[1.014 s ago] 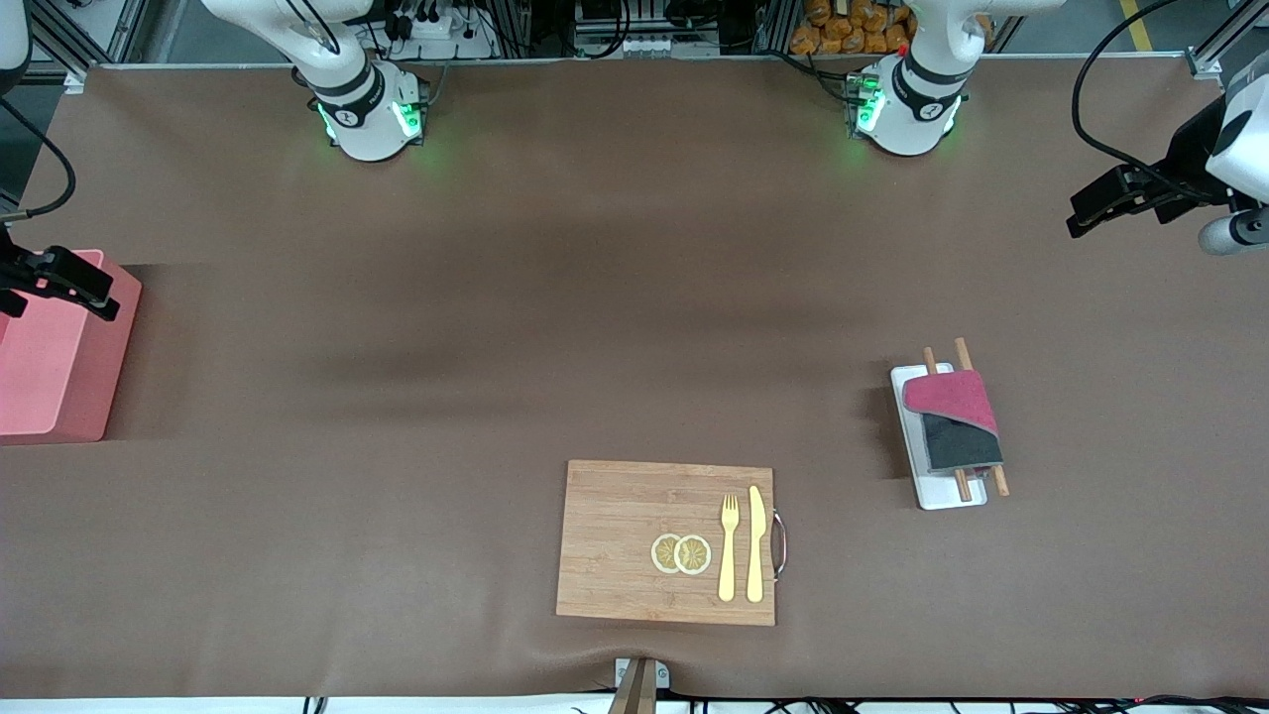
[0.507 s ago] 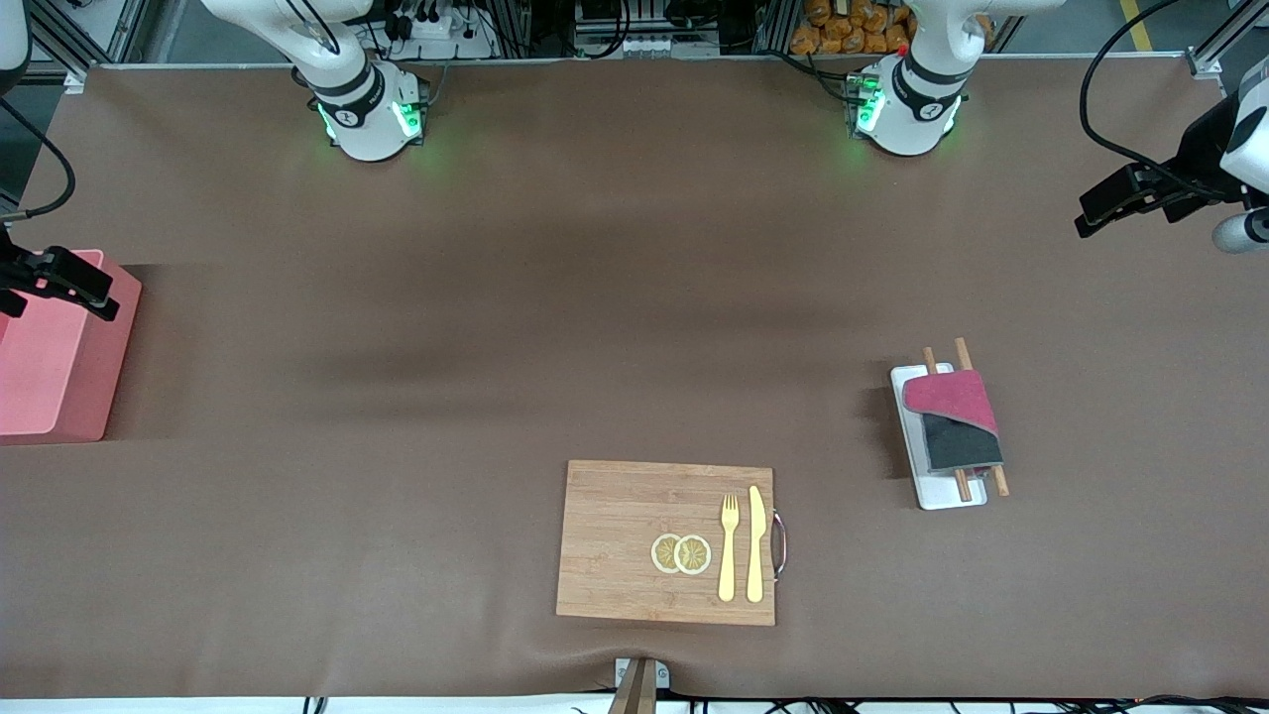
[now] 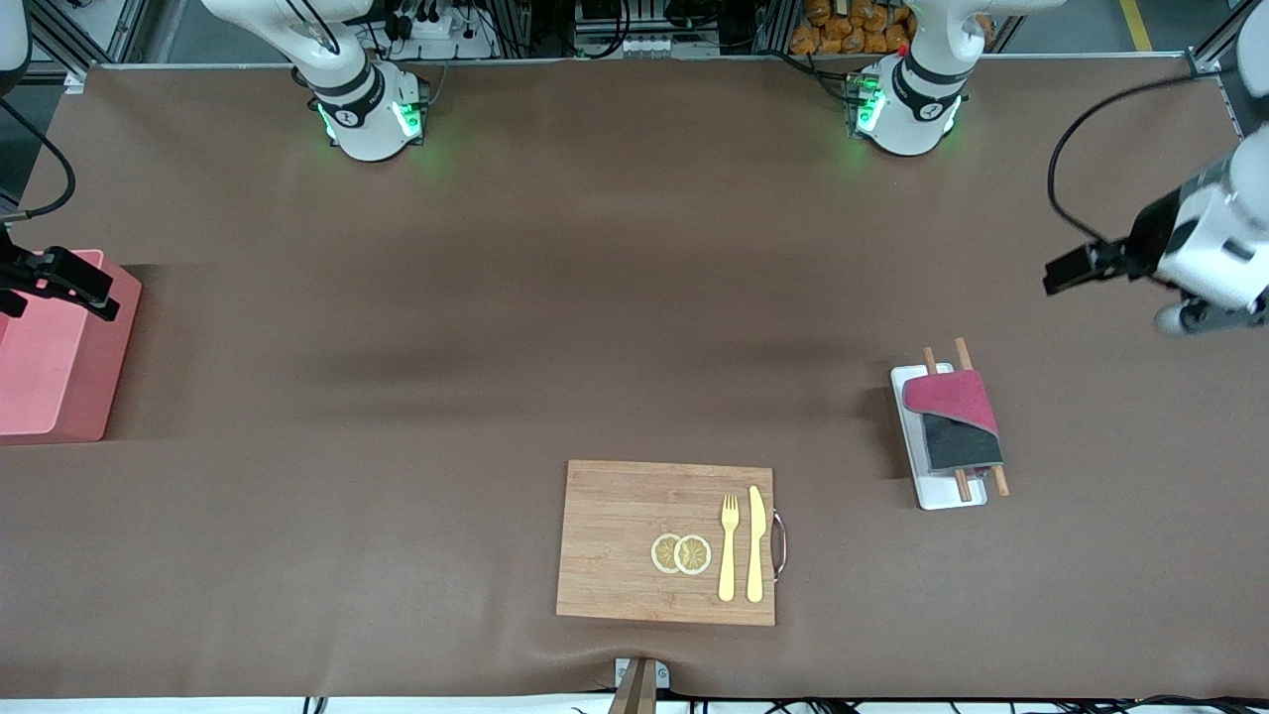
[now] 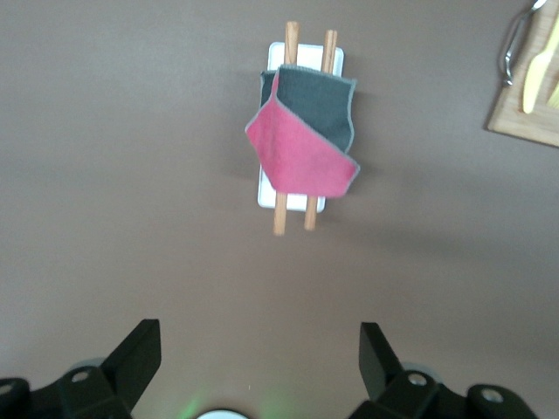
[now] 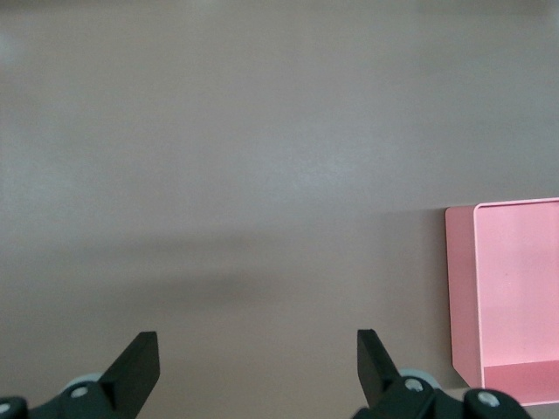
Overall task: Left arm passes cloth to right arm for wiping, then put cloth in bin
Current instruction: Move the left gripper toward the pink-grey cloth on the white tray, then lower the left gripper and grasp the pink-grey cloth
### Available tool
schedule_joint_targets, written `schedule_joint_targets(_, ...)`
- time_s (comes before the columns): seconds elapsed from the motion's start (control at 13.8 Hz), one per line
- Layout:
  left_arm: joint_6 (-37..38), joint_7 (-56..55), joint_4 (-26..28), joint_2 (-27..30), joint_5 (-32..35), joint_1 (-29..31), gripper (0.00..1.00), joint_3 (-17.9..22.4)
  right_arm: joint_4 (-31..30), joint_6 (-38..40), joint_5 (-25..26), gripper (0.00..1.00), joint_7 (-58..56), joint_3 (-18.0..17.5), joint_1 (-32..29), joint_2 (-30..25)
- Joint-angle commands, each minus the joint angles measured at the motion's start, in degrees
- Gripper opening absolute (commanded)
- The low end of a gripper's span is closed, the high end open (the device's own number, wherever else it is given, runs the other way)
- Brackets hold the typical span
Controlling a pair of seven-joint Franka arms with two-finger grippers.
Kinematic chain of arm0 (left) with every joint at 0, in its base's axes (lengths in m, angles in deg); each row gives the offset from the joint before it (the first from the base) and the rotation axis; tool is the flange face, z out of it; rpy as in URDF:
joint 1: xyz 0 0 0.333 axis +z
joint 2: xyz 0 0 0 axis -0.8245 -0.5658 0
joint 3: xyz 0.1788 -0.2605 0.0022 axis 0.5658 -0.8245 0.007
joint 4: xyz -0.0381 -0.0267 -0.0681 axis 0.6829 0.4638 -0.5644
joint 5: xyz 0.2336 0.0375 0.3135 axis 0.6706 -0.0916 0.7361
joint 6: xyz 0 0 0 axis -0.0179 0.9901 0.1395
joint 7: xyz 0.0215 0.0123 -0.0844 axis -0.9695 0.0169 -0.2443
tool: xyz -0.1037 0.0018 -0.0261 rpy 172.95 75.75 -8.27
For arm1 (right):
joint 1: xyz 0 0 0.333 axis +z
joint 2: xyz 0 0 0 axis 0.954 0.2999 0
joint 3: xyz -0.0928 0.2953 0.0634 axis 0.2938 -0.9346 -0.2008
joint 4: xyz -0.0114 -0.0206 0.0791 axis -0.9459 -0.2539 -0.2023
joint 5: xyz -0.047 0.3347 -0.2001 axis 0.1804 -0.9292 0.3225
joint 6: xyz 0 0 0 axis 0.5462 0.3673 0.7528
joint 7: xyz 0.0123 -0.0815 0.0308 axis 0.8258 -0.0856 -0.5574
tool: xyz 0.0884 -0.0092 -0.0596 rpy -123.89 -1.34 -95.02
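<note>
The left gripper, fingers apart, has swung down toward the cloth at its 7 o'clock; pickup comes next. The right gripper, fingers apart, waits over the bin.

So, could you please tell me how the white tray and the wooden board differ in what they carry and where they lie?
The white tray is narrow and carries chopsticks with the cloth draped over them; the wooden board is wide and carries lemon slices, a fork and a knife. The tray lies toward the left arm's end; the board lies nearer the front camera. Both rest flat on the table.

Brown table; pink bin, wooden board, white tray
</note>
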Motion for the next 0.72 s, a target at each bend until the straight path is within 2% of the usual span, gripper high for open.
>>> schedule_joint_targets(0.0, -3.75, -0.33, 0.13, -3.95, -0.41, 1.05, 1.0, 0.01, 0.31, 0.43, -0.93, 1.0, -0.67, -0.33, -0.87, 0.16)
schedule_joint_targets(0.29, -10.61, -0.33, 3.12, -9.22, -0.76, 1.13, 1.0, -0.08, 0.31, 0.34, -0.93, 1.0, -0.67, -0.33, -0.87, 0.16)
schedule_joint_targets(0.51, -12.56, -0.25, 3.39, -13.44, -0.76, 1.05, 1.0, -0.26, 0.31, 0.34, -0.93, 1.0, -0.67, -0.33, -0.78, 0.16)
schedule_joint_targets(0.65, -13.52, -0.25, 4.0, -15.64, -0.76, 1.05, 0.96, -0.26, 0.31, 0.34, -0.93, 1.0, -0.67, -0.33, -0.78, 0.16)
